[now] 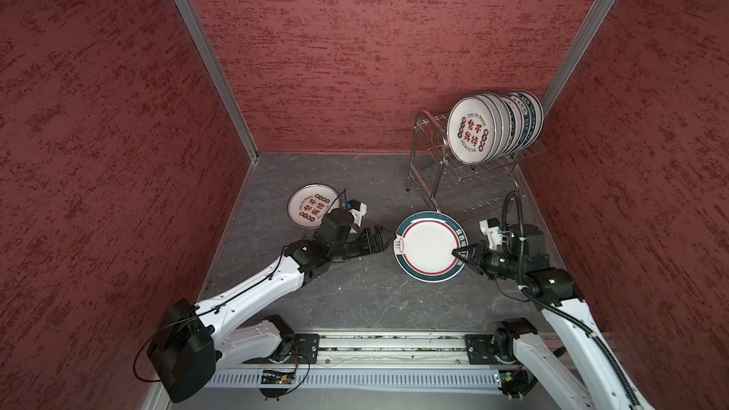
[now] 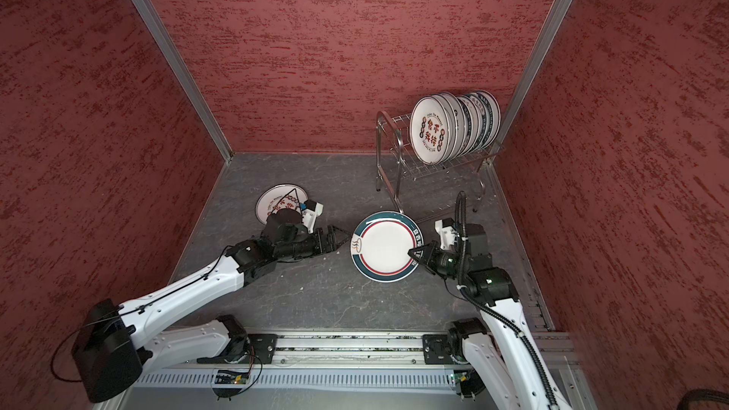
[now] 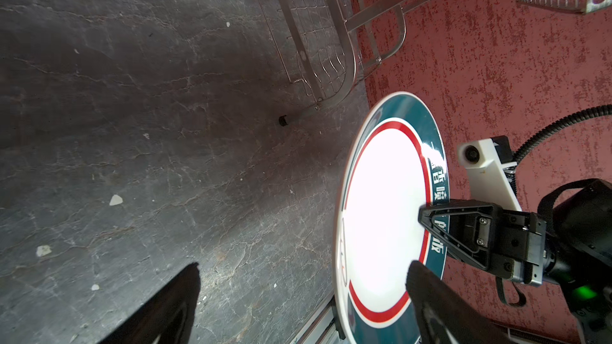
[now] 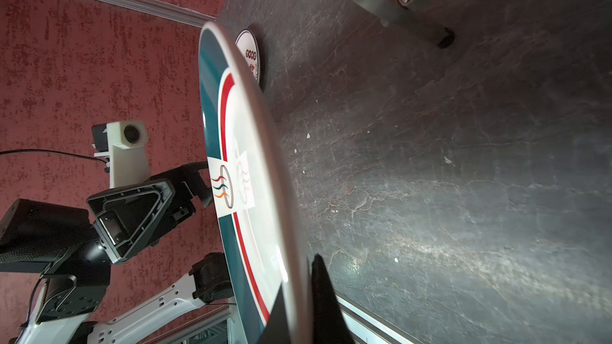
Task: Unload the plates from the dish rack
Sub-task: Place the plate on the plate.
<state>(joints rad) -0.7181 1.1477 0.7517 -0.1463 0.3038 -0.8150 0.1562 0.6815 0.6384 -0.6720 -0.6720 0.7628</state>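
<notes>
Findings at this moment:

1. We find the right claw (image 1: 457,252) pressed together on the rim of the teal plate (image 1: 426,248). One finger lies across the plate's face and the other sits under it, as the right wrist view shows (image 4: 326,306).
2. The teal plate is held near the middle of the counter (image 1: 355,301), in front of the rack (image 1: 430,140). It is tilted, with its white face turned up toward the top views. It appears to be lifted off the counter.
3. The left claw (image 1: 390,239) is spread wide. It sits level with the plate's opposite rim, at the side bearing the small steam emblem. In the left wrist view one finger (image 3: 440,309) overlaps the plate's face and the other (image 3: 165,309) stands well out over the counter. We cannot tell whether either finger touches the plate.
4. A lettered plate (image 1: 311,207) lies flat and face up on the counter at the left rear. The left arm's wrist partly covers it in both top views.
5. The rack stands in the far right corner against the red walls (image 1: 374,53). Its upper tier holds the racked plates (image 1: 471,130), several on edge and packed close together. The front one carries red-black characters, and those behind show dark teal rims.
</notes>
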